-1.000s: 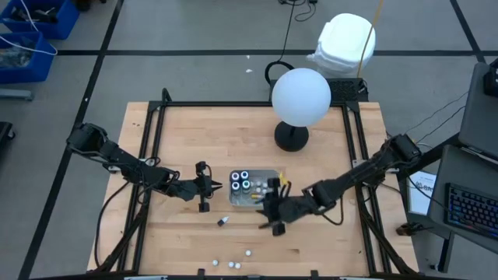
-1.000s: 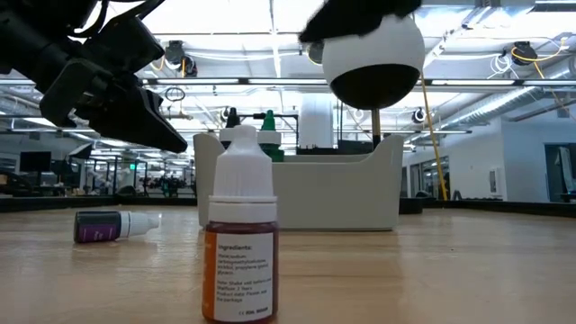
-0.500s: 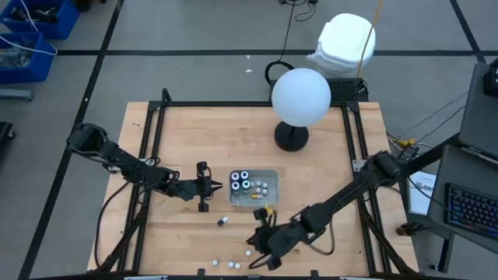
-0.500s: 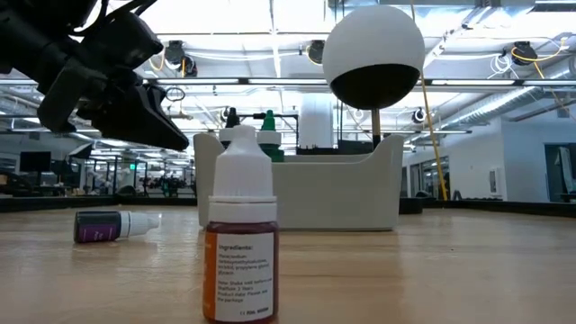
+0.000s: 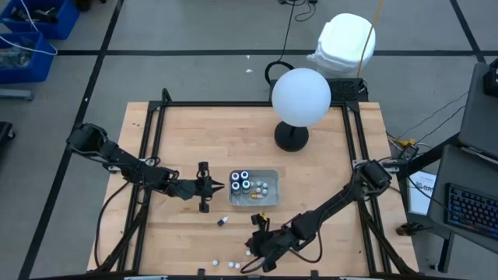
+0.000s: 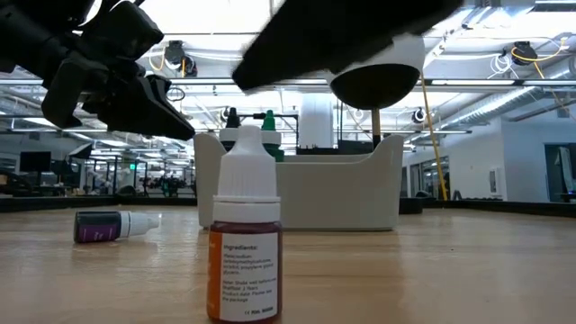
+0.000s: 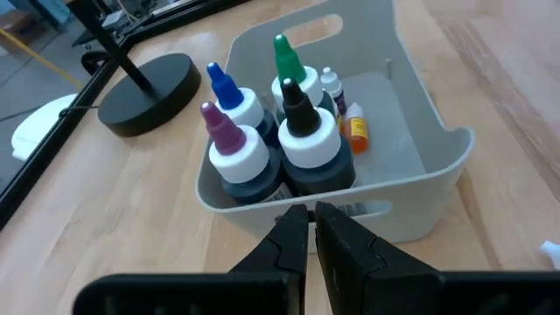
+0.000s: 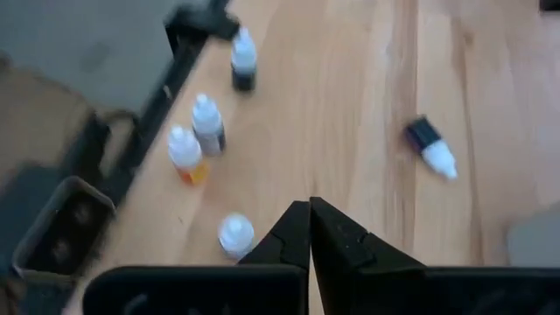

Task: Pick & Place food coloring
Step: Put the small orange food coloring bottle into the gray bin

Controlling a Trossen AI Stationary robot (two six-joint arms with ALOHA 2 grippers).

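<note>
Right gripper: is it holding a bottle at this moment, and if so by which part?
Nothing is held. The right gripper has its fingers shut together with nothing between them, above the loose small bottles near the table's front edge. The left gripper is likewise shut and empty.

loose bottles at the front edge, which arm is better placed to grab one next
Right. The right gripper hovers at the table's front, right beside the loose bottles, fingers shut. The left gripper waits farther back by the tray.

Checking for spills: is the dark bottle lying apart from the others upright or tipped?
Tipped. The dark bottle lies on its side on the table, white cap outward; the low view also shows it lying flat. No spill shows.
</note>
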